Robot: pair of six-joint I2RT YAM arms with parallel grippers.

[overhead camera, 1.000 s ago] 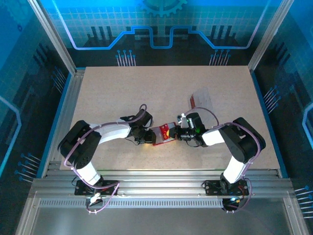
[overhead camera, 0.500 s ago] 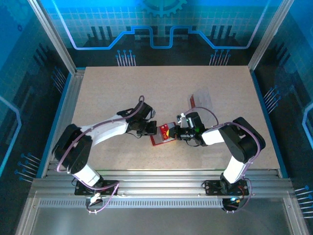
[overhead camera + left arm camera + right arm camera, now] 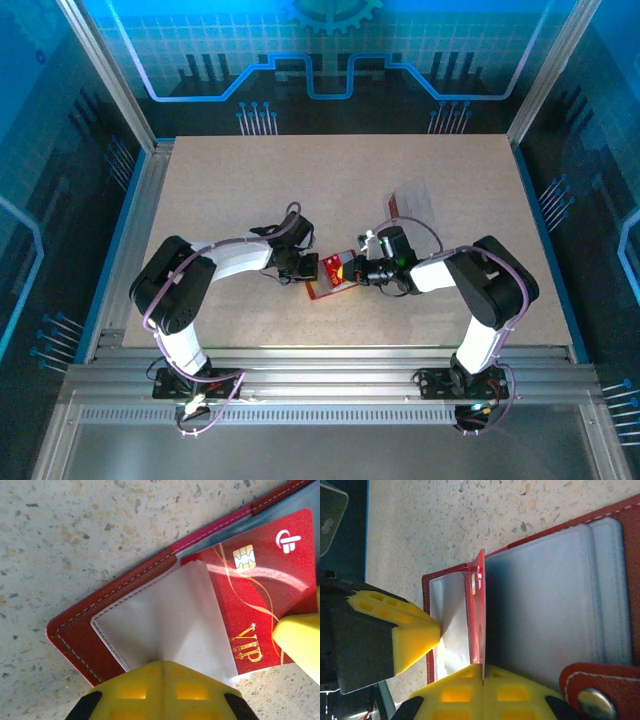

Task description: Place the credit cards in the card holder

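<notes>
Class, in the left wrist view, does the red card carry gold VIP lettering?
Yes, gold VIP letters show on the red card, below its chip.

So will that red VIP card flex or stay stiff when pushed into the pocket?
Likely stiff: the red card stands straight on edge in the right end effector. Its glossy face probably slides easily. The clear pocket looks floppy, creased where the left end effector pinches it, so it may buckle.

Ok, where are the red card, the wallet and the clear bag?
red card [image 3: 250, 600], left wrist view, printed face
wallet [image 3: 75, 630], left wrist view, stitched leather corner
clear bag [image 3: 416, 199], top view, its middle
</notes>
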